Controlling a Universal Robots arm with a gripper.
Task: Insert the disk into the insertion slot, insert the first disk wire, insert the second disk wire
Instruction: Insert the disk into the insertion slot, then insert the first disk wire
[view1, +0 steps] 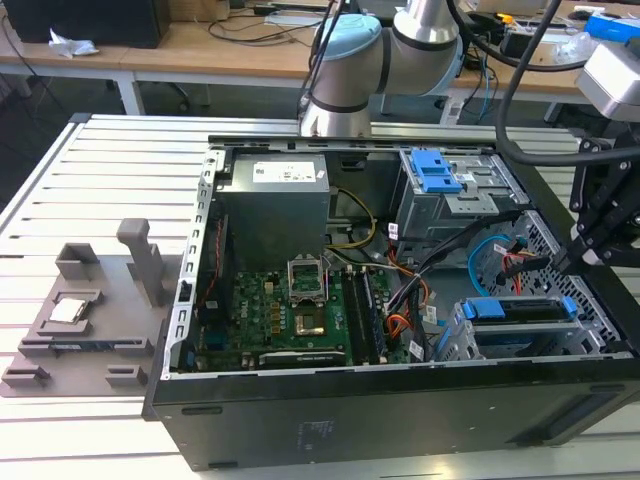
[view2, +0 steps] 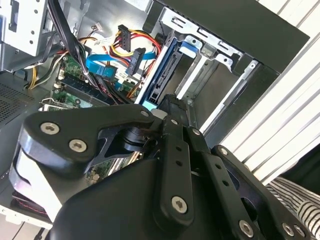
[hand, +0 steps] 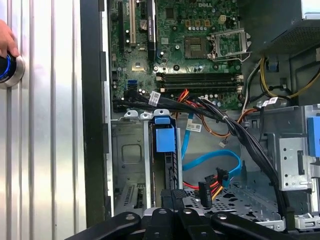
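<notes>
With the disk (hand: 165, 141) seated in its slot (hand: 129, 159), the closed, empty fingers (hand: 167, 200) hover just beside the first wire (hand: 205, 192), whose plug likely needs a square, firm grip

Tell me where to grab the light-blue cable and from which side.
Probably best by the small plug ending the second disk wire: it is rigid, while the flat cable loops limply. Come through the open side of the case, since the first disk wire lies close beside it.
</notes>
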